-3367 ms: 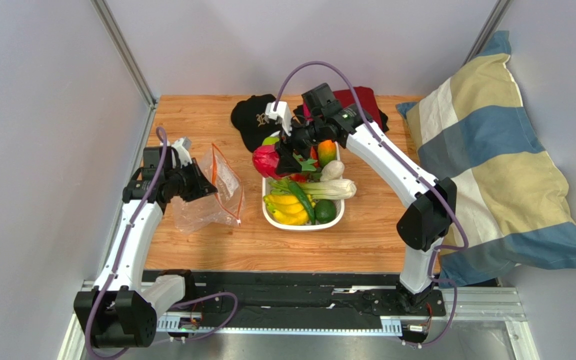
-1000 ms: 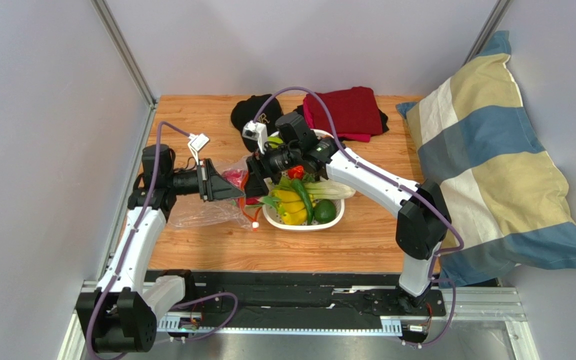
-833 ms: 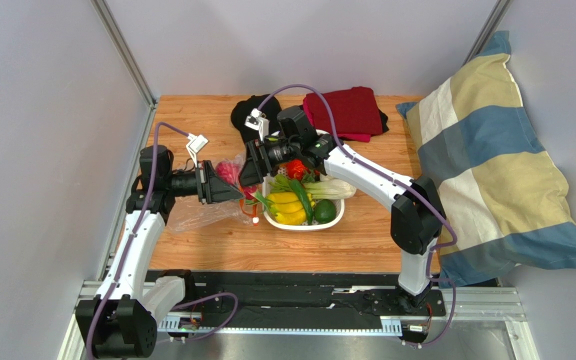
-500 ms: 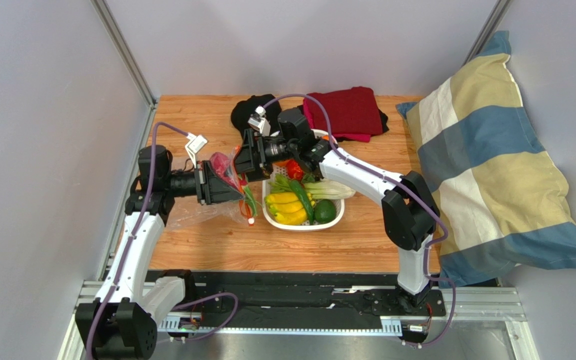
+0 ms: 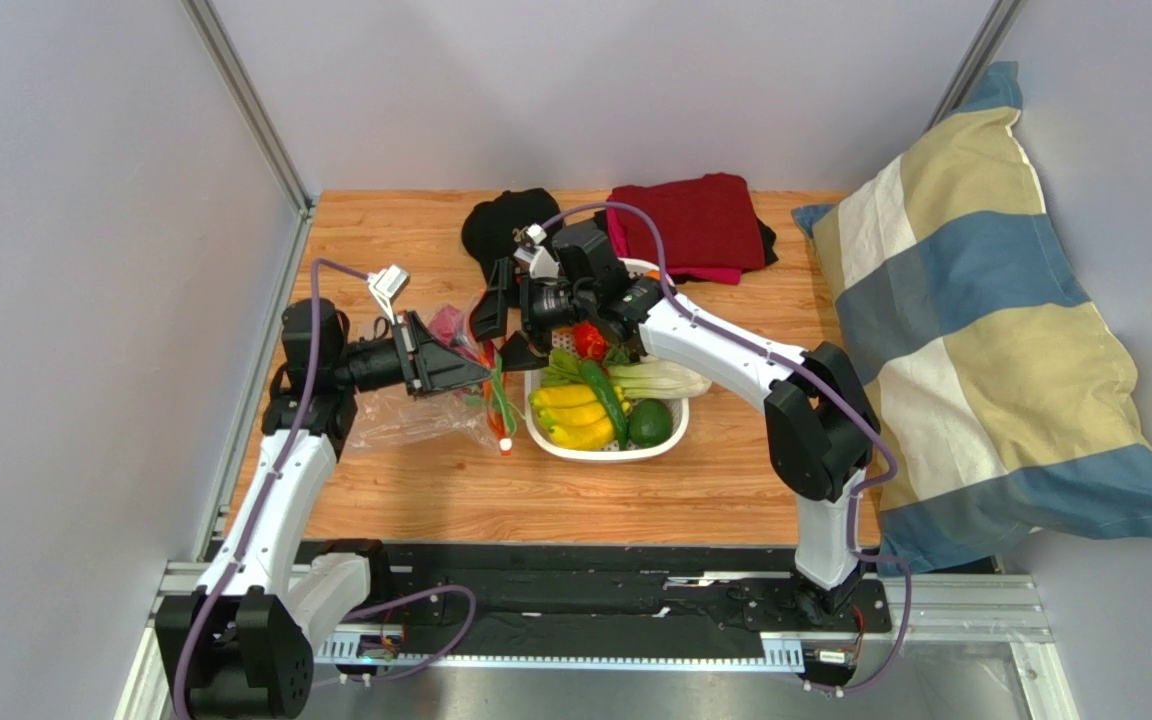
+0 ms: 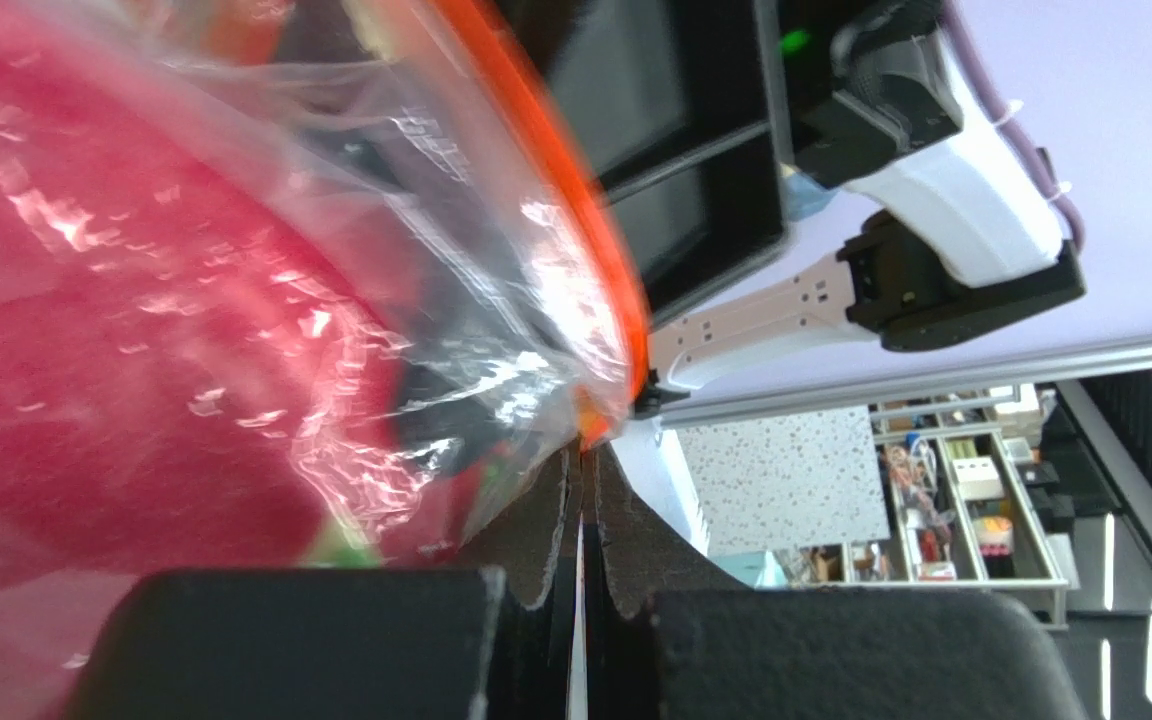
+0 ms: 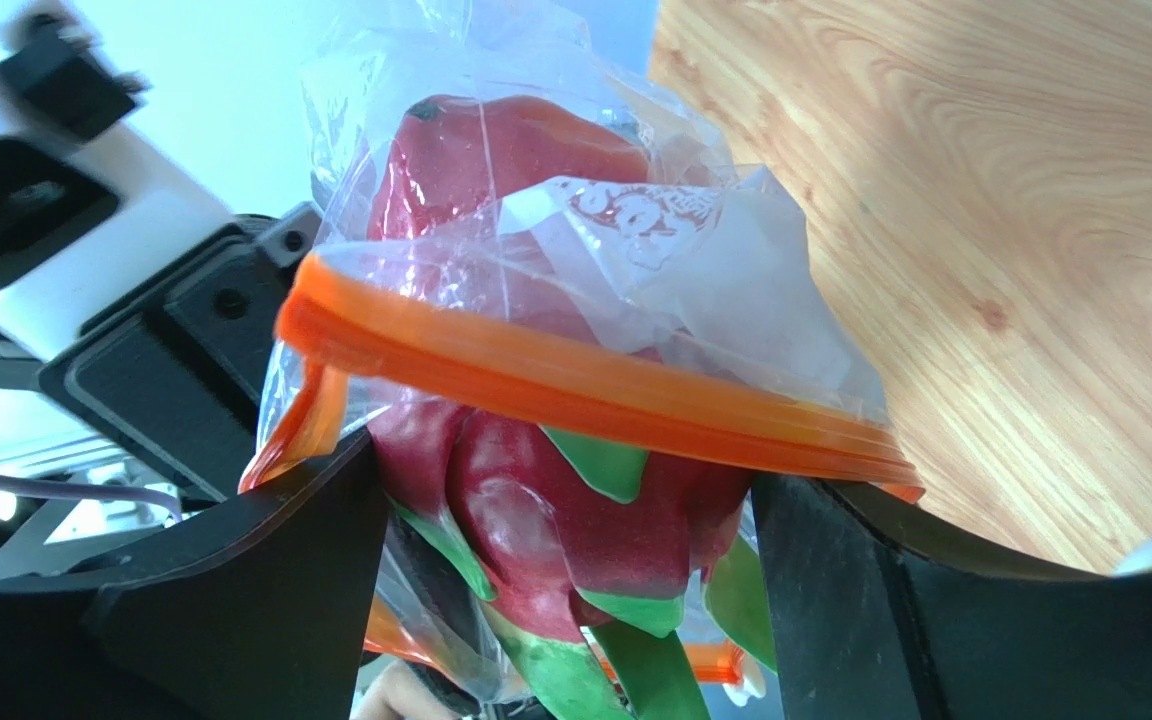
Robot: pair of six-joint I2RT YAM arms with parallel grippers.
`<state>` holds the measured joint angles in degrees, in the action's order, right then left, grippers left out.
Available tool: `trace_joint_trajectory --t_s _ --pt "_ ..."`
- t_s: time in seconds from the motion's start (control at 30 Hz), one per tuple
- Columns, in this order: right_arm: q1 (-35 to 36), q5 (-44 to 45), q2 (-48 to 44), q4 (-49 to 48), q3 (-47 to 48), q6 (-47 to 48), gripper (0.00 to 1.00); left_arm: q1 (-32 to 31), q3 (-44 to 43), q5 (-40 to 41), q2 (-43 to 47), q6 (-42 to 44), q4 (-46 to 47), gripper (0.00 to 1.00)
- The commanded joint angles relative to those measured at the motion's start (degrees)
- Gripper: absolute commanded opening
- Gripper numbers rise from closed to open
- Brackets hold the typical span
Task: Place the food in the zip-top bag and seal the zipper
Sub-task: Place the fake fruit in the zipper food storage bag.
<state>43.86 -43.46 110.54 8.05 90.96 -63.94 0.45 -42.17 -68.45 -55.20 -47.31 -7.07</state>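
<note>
The pink dragon fruit (image 7: 582,495) sits halfway into the mouth of the clear zip-top bag (image 7: 657,255), its green leaves hanging out. My right gripper (image 7: 564,480) has a finger touching each side of the fruit. The orange zipper strip (image 7: 582,383) crosses over the fruit. My left gripper (image 6: 582,495) is shut on the bag's edge beside the zipper (image 6: 567,225) and holds the mouth up. In the top view the left gripper (image 5: 440,368) and right gripper (image 5: 495,312) meet left of the basket, with the fruit (image 5: 452,323) between them. A round green fruit (image 5: 651,422) lies in the basket. The mango is hidden.
The white slotted basket (image 5: 597,447) holds yellow bananas (image 5: 575,416) and white-stemmed greens (image 5: 660,375). A black cap (image 5: 504,225) and a red cloth (image 5: 695,222) lie at the back. A striped pillow (image 5: 988,315) fills the right side.
My right gripper has carried the dragon fruit left from the basket and pushed it into the bag's mouth. My left gripper has lifted the bag's mouth and shifted slightly back.
</note>
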Motion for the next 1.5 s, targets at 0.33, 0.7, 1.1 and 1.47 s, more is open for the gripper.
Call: trace_joint_trajectory --t_s 0.33,0.7,1.1,1.47 --pt "1.14 11.46 -4.90 17.95 6.68 23.86 0.97 2.54 9.21 3.32 -2.01 -24.93 31.84 0.00" --pt "-0.34 3.05 -5.60 17.52 8.71 29.31 0.98 3.16 13.52 0.34 -12.47 -33.99 49.51 0.00" --pt "-3.78 6.19 -3.68 23.32 9.59 43.81 0.86 3.33 2.10 -9.59 -7.47 -16.18 31.89 0.00" --pt "-2.46 7.16 2.22 27.36 13.28 49.88 0.54 4.73 -6.87 -9.26 -1.50 15.13 -9.17 0.00"
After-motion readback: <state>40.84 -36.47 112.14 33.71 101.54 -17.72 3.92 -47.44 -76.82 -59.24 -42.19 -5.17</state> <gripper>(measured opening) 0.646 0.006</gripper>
